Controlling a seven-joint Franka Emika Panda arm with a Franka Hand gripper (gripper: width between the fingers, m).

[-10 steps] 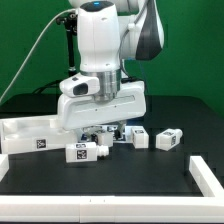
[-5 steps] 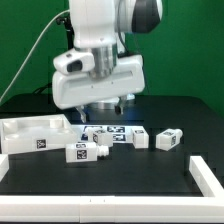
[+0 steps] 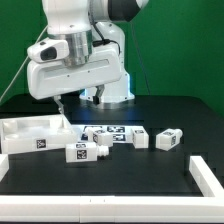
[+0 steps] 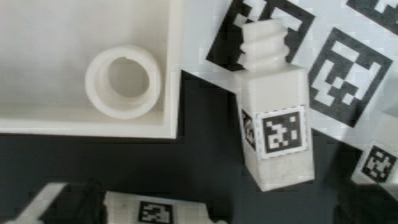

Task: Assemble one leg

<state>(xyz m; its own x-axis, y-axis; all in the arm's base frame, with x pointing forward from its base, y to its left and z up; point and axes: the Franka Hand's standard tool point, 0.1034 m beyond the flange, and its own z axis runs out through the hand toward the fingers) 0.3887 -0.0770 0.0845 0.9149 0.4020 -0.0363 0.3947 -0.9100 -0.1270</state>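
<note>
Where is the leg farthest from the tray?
At the exterior view's right, the leg lies apart, past another leg beside the marker board.

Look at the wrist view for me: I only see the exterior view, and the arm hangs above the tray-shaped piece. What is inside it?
Observer: A raised white ring sits on the floor of the tray-shaped piece, close to one rim.
Operator: Which leg lies nearest that rim?
Observer: The leg lying flat just outside it; one of its ends is a ridged stub.
Operator: Where does the stub lie?
Observer: Over the printed tags of the marker board.
</note>
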